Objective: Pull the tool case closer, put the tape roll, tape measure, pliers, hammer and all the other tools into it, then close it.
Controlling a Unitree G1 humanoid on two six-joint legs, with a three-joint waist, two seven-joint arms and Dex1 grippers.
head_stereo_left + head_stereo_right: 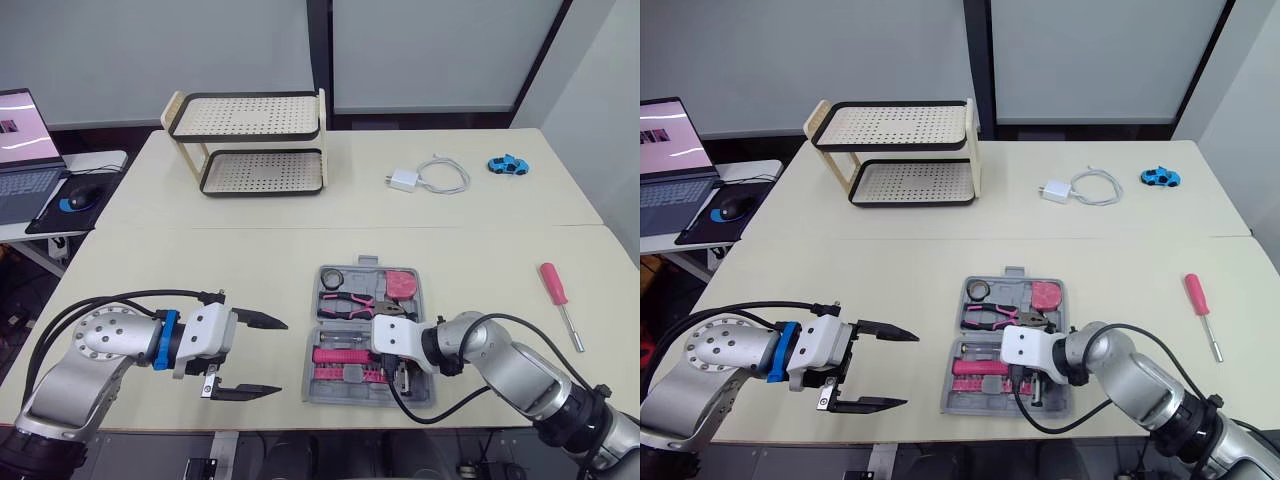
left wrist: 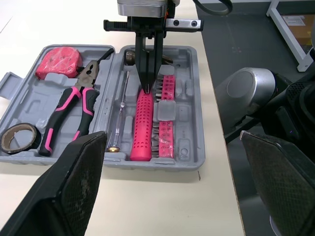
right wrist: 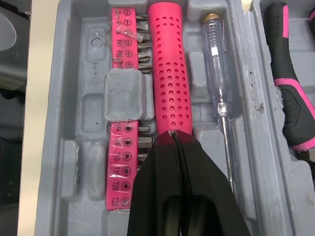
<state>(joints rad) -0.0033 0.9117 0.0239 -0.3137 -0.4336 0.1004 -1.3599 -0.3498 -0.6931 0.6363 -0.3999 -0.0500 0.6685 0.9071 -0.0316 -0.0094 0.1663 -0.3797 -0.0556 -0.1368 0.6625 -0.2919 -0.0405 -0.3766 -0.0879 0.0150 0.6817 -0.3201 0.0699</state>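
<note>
Pressed-together fingers (image 3: 158,184) at pink hammer handle (image 3: 170,69) in grey tool case (image 3: 81,110)

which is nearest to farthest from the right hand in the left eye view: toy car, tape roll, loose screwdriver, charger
1. tape roll, in the case's far left corner, just past the right hand
2. screwdriver, lying loose, off to its right
3. charger, far back, straight ahead
4. toy car, far back, further right
</note>
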